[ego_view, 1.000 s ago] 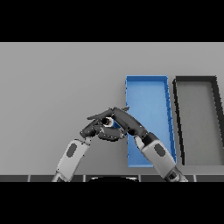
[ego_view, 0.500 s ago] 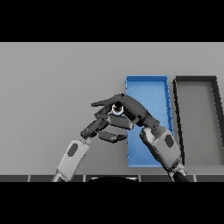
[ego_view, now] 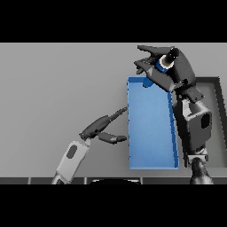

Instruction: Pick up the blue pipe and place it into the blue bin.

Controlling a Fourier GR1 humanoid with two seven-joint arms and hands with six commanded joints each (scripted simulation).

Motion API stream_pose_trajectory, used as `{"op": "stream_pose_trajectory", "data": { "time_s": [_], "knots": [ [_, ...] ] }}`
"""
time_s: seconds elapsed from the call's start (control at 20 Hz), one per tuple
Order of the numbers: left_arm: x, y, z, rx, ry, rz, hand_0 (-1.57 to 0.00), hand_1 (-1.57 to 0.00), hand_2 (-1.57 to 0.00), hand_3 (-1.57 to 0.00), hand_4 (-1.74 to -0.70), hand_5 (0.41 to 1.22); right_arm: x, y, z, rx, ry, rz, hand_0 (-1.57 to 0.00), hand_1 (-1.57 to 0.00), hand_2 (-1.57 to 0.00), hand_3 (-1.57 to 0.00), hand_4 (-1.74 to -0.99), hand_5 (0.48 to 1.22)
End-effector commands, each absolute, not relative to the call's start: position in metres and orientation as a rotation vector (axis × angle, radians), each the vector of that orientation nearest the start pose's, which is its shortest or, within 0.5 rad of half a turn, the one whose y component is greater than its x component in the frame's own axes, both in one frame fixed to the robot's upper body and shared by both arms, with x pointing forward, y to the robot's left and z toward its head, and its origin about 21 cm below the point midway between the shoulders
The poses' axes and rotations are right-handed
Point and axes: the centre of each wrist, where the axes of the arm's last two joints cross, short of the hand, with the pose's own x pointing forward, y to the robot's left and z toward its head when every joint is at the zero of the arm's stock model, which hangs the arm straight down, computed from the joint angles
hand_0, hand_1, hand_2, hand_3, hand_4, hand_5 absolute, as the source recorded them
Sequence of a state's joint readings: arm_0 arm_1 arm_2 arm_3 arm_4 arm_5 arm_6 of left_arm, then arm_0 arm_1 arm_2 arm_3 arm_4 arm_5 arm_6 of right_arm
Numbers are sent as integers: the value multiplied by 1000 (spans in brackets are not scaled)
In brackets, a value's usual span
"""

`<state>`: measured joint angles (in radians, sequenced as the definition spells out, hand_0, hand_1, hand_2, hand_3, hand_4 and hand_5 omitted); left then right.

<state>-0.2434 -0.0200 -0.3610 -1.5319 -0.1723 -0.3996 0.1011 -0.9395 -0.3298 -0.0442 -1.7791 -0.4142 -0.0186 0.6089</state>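
Observation:
The blue pipe (ego_view: 162,64) is a short blue tube with a white band and a dark end. My right hand (ego_view: 177,71) is curled round it and holds it raised above the far end of the blue bin (ego_view: 150,128). The bin is a long open blue tray lying right of centre on the grey table. My left hand (ego_view: 103,129) hovers open just left of the bin's left wall, fingers straight and pointing toward it, holding nothing.
A black bin (ego_view: 217,95) lies to the right of the blue one, mostly covered by my right forearm (ego_view: 195,124). Bare grey table (ego_view: 57,88) stretches across the left half of the view.
My right hand has lifted the pipe from beside the bin's left wall and carried it right and away to above the bin's far end. My left hand has let go and stayed low.

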Motion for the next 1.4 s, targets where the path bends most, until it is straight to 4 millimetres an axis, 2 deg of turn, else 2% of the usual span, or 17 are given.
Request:
{"op": "stream_pose_trajectory", "data": {
  "time_s": [0.0,0.1,0.2,0.45,0.75,1.0,1.05,1.2,1.25,1.3,1.35],
  "knots": [
    [275,110,45,-439,-1554,-882,0,0,0,0,-890,415,313,-192,332,299,-1973,358,-1571,-1571,-1571,-1571,-1741,1221],
    [278,109,44,-423,-1557,-884,1,1,1,1,-882,411,320,-216,321,208,-1930,318,-1571,-1571,-1571,-1571,-1741,1221],
    [275,106,46,-424,-1577,-893,1,1,1,1,-874,413,322,-241,301,156,-1868,275,-1571,-1571,-1571,-1571,-1741,1221],
    [278,111,45,-417,-1552,-893,1,1,1,1,-866,420,305,-269,243,99,-1722,161,-1571,-1571,-1571,-1571,-1741,1221],
    [269,110,42,-434,-1553,-880,1,1,1,1,-880,427,273,-276,181,10,-1515,37,-1571,-1571,-1571,-1571,-1741,1221],
    [268,113,44,-430,-1552,-874,1,1,1,1,-888,422,256,-276,148,-102,-1314,-52,-1571,-1571,-1571,-1521,-1741,1221],
    [267,111,44,-427,-1550,-878,1,1,1,1,-887,420,252,-272,142,-118,-1282,-53,-1571,-1571,-1571,-1255,-1741,1221],
    [267,112,43,-430,-1545,-881,1,1,1,1,-883,421,252,-269,130,-195,-1215,-47,-1571,-1571,-1571,-908,-1741,1221],
    [267,108,46,-435,-1548,-884,1,1,1,1,-883,421,256,-270,121,-221,-1153,-61,-1571,-1548,-1571,-847,-1741,1221],
    [267,105,46,-433,-1545,-886,1,1,1,1,-882,421,257,-271,116,-228,-1111,-58,-1465,-1336,-1339,-788,-1678,1221],
    [267,105,46,-431,-1544,-886,1,1,1,1,-881,422,257,-271,114,-230,-1097,-45,-1172,-1069,-1071,-630,-1592,1221]
  ]
}}
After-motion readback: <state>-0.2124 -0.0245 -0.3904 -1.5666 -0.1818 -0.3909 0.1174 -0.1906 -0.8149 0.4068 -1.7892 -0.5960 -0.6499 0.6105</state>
